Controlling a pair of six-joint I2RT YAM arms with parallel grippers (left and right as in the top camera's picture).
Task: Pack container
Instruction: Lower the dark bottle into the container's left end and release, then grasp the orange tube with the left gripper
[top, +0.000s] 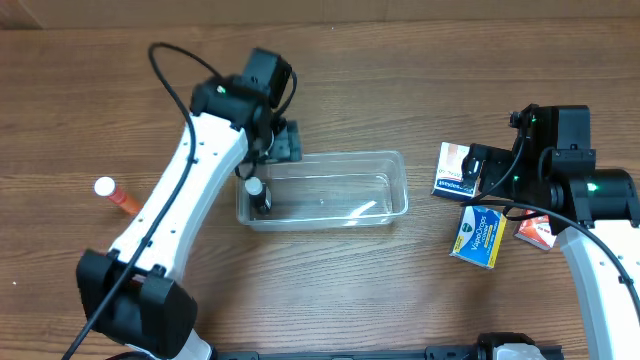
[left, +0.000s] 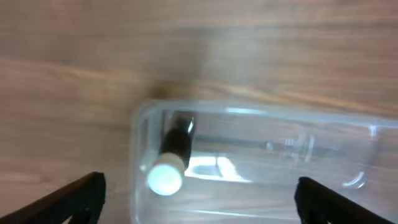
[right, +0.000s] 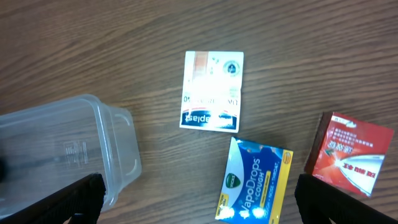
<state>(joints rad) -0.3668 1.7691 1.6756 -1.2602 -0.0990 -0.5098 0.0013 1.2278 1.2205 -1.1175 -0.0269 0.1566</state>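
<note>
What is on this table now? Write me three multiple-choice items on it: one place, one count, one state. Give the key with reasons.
1. Where is the white-capped bottle?
A. outside the tub
B. inside the container, at its left end in the overhead view
C. on top of a box

2. How many small boxes lie right of the container?
A. one
B. three
C. five

3. How is the left gripper?
A. open and empty
B. shut on the bottle
C. shut on a box

Key: 1 B, the bottle shows through the clear wall. 2 B, there is a white-and-blue box, a blue box and a red box. 3 A, its fingers stand wide apart in the left wrist view.
</note>
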